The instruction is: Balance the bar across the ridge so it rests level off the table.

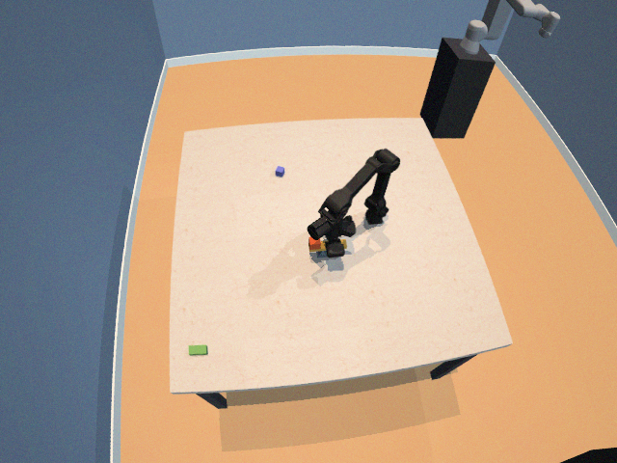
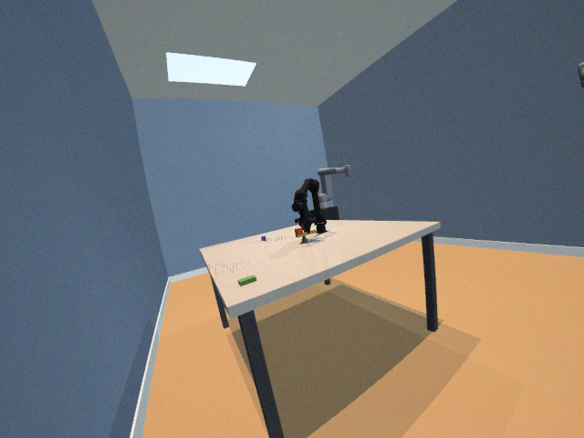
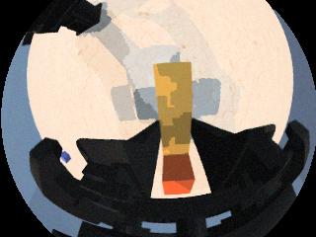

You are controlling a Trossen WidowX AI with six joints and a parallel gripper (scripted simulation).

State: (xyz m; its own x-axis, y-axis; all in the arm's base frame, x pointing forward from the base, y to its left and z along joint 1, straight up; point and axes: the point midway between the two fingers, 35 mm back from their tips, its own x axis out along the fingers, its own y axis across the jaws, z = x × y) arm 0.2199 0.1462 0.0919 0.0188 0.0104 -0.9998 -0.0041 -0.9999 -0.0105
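The yellow bar (image 1: 343, 244) (image 2: 312, 232) (image 3: 174, 94) has a red-orange block (image 1: 314, 243) (image 2: 298, 232) (image 3: 178, 169) on one end. My gripper (image 1: 335, 248) (image 2: 307, 230) (image 3: 174, 122) is shut on the bar, with a fingertip on each side of it. In the exterior view the bar looks roughly level and stands above the table. The small blue-grey ridge (image 2: 304, 239) is under the bar, toward the end away from the red-orange block. It is mostly hidden in the top view. I cannot tell whether the bar touches the ridge.
A small blue cube (image 1: 280, 171) (image 2: 263, 238) (image 3: 65, 157) lies toward the back left of the table (image 1: 398, 309) (image 2: 377, 240). A green block (image 1: 198, 349) (image 2: 246, 280) lies near the front left corner. A grey arm on a black pedestal (image 1: 456, 90) stands beyond the table.
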